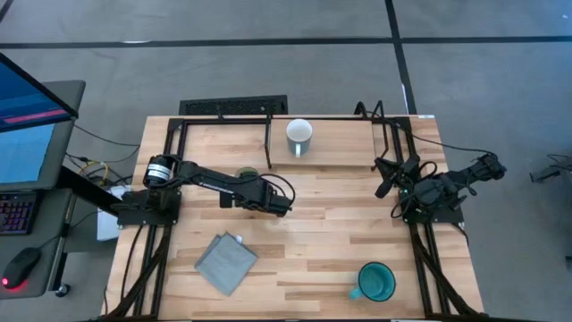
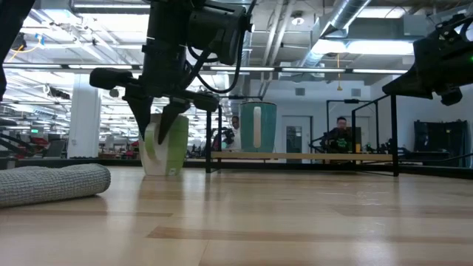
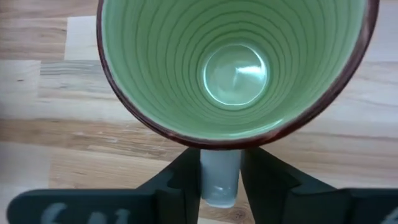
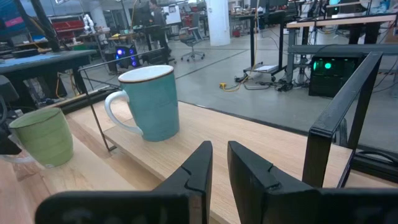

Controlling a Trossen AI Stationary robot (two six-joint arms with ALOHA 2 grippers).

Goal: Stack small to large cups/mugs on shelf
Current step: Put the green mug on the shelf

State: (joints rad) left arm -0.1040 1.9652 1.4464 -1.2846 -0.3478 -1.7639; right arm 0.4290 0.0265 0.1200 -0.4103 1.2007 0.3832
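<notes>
On the pale wooden tabletop (image 1: 304,233), a grey cloth (image 1: 225,261) lies nearest. Mid-table, the left gripper (image 3: 220,186) pinches the green mug (image 3: 233,68) by its handle. Beyond, another mug (image 4: 151,102) stands on the shelf (image 2: 303,157); the right gripper (image 4: 219,163), nearly closed, holds nothing.

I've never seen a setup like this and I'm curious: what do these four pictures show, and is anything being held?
Two robot arms work at a table. One camera looks down from above, one sits at table height, and one rides each wrist. The left gripper pinches the handle of a green mug standing on the table. The right gripper waits at the right side, nearly closed and empty. A pale teal mug stands on the shelf. A darker teal mug and a grey cloth also sit on the table.
</notes>
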